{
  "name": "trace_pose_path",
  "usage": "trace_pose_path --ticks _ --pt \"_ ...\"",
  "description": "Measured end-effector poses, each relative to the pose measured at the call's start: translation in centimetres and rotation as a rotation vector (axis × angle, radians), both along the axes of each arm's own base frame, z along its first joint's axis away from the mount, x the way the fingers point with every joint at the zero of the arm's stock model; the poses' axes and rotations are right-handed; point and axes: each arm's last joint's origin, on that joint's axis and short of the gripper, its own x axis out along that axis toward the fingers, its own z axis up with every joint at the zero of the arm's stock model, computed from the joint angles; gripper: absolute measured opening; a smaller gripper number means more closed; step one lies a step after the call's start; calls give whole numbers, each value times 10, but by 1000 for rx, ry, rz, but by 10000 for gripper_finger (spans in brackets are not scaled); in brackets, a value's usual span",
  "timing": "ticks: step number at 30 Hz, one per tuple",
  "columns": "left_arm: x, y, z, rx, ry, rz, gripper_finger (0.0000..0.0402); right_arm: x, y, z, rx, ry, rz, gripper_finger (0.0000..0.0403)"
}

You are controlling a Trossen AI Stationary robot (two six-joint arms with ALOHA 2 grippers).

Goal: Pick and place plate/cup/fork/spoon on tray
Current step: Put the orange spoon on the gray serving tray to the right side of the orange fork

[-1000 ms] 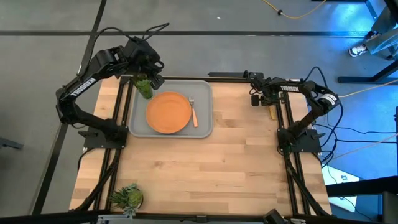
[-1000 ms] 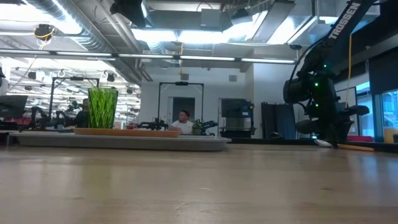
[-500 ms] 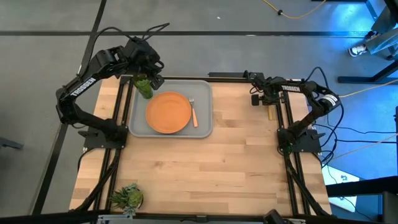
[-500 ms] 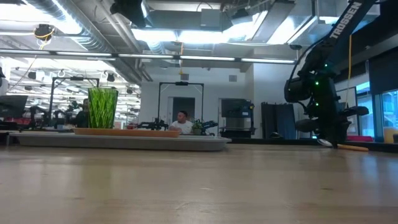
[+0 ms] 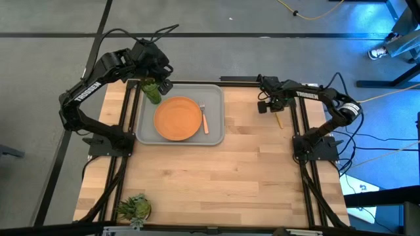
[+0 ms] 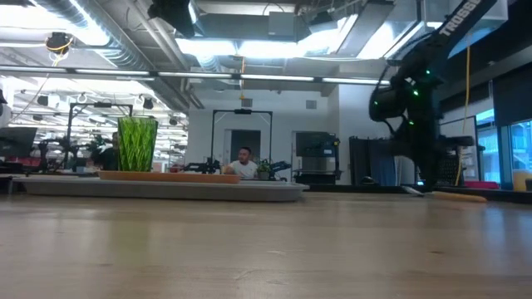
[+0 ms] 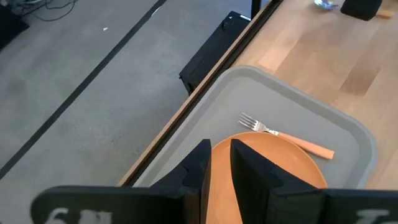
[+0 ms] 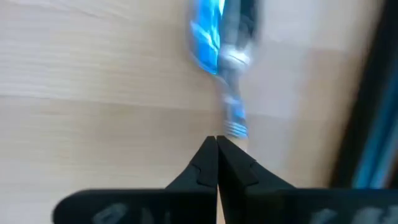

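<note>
The grey tray (image 5: 215, 98) lies at the table's far left. The orange plate (image 5: 178, 118) and the fork (image 5: 204, 118) lie on it. The green cup (image 5: 151, 91) stands upright in its far left corner and also shows in the low view (image 6: 137, 144). My left gripper (image 7: 221, 163) hovers above that corner, slightly open and empty. My right gripper (image 8: 216, 142) points down at the table's far right, shut just above the spoon (image 8: 219, 43), whose tan handle (image 5: 278, 120) lies on the wood. My right gripper comes from above, its fingers pointing down. It is above the spoon, just behind the neck (image 8: 235, 124), and the fingers themselves hide part of the handle. The bowl (image 8: 211, 31) sticks out past the fingertips. In the low view the spoon (image 6: 449, 197) lies flat on the table.
A spiky green plant (image 5: 134, 207) sits at the table's near left corner. Bare wood (image 5: 216, 177) covers the table's middle and near part. The black frame rail (image 5: 302, 124) runs close to the right of the spoon. A person (image 6: 243, 163) shows in the room behind.
My right gripper has moved toward the table's left edge, closing and staying low. The spoon has slid along the table with it, also leftward. My left arm, the cup, the plate and the fork have kept still.
</note>
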Motion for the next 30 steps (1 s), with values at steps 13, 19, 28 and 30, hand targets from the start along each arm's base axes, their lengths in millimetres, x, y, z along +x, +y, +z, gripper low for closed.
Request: trace_pose_path --ticks 13,19,28,30 --pt "0 0 0 1 2 -8 54 28 11 16 -64 -9 92 7" --pt "0 0 0 0 2 -8 54 26 9 16 -64 -10 79 45" --pt "0 0 0 -1 0 -5 53 14 -3 16 -65 -9 16 105" --pt "0 0 0 -1 0 -6 53 11 -6 16 -65 -8 -5 109"
